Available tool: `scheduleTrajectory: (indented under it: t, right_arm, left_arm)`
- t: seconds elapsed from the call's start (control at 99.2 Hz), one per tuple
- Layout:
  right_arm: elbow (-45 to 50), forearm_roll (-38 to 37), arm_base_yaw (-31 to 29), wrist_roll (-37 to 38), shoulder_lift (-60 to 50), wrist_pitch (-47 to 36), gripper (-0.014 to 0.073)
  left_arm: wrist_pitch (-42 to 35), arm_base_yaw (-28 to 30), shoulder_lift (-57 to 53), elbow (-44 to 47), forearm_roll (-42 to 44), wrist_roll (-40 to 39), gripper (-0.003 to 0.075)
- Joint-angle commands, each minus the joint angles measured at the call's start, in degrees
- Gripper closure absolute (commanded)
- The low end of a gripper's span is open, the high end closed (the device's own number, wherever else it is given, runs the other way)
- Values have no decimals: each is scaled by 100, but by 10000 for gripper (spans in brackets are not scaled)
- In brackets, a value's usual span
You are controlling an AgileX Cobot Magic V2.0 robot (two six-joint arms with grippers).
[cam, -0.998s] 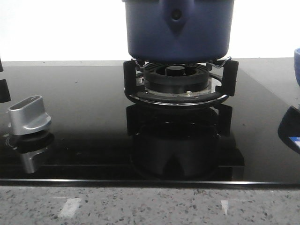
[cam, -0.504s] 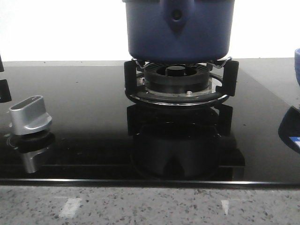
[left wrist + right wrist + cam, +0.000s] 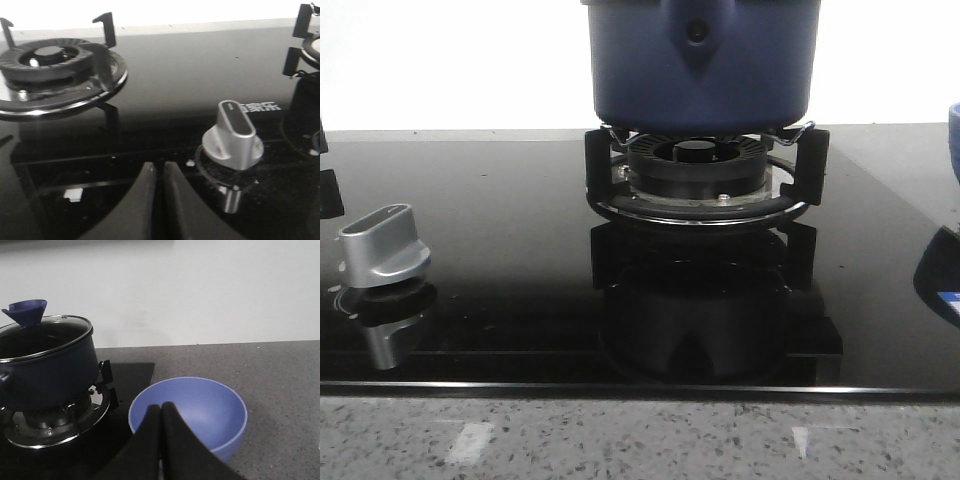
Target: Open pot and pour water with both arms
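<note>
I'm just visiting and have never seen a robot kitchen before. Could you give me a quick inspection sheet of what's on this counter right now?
Surface: glossy black glass hob set in a speckled stone counter.
Job's things: the pot sits on a burner, glass lid still on; an empty blue bowl stands on the counter beside the hob.
Clutter: silver knob; a second, bare burner.
Grippers: left gripper shut, holding nothing, near the knob; right gripper shut, holding nothing, in front of the bowl.
Cables: nothing seen.
Surroundings: plain white wall.
</note>
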Motion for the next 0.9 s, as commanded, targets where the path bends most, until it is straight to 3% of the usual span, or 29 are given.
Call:
scheduleTrajectory:
  t: [0.0,0.232,0.887]
  right_arm:
    - [-117,4,14,-59,92,-426,663]
    - [-117,4,14,-59,92,-413,663]
    - [-117,4,14,-59,92,-413,663]
  left_arm:
    - [-341,67,-233,42,28,-62,740]
    - [385,105,-428,185,-185,-62,740]
    - [342,105,-428,185,-185,-62,740]
